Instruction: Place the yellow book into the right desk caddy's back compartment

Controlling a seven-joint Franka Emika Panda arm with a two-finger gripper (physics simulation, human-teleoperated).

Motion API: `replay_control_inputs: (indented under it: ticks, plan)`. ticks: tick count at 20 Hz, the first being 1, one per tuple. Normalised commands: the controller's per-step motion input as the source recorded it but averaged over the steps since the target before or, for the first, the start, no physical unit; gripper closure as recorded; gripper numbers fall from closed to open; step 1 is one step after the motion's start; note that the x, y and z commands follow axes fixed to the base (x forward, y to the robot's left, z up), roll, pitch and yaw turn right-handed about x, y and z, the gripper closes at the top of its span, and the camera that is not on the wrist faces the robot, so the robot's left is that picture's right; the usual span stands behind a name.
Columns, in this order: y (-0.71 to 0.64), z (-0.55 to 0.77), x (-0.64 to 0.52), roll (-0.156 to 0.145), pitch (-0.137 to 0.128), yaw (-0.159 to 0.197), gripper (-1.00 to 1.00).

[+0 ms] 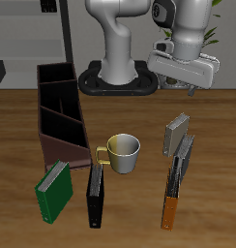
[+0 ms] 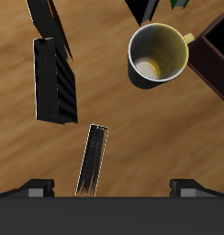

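The yellow book (image 1: 176, 135) stands on edge on the table, thin, with a greyish cover and tan edges; in the wrist view (image 2: 93, 158) I see it as a thin dark strip. The right desk caddy (image 1: 60, 109) is a long dark brown box to the left of the mug in the exterior view, and one corner of it shows in the wrist view (image 2: 215, 50). Its back compartment (image 1: 54, 75) is the end cell nearest the robot's base. My gripper (image 1: 185, 85) hangs high above the table, farther back than the yellow book. It is open and empty in the wrist view (image 2: 112, 188).
A yellow-rimmed mug (image 1: 122, 153) (image 2: 160, 55) stands between the caddy and the books. A dark book lies just in front of the yellow book, then one with an orange end; its dark cover (image 2: 55, 81) shows too. A black book (image 1: 95, 194) and a green book (image 1: 54, 189) lie near the front edge.
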Motion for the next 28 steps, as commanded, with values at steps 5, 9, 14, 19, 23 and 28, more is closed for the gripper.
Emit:
replay_control_inputs:
  ticks: [5,9,14,19,23,28]
  plan:
    - [0.03,-0.25,0.12,-0.013,0.03,-0.039,-1.0]
    - [0.13,-0.33,0.1,0.041,0.069,-0.02,-1.0]
    - [0.04,-0.35,0.12,0.034,0.073,-0.02,-1.0]
    - [0.08,-0.25,0.05,0.017,0.015,0.013,-1.0]
    - [-0.08,-0.26,0.11,-0.005,0.031,-0.022,-1.0]
    - [-0.01,-0.25,0.03,0.011,0.017,-0.013,-1.0]
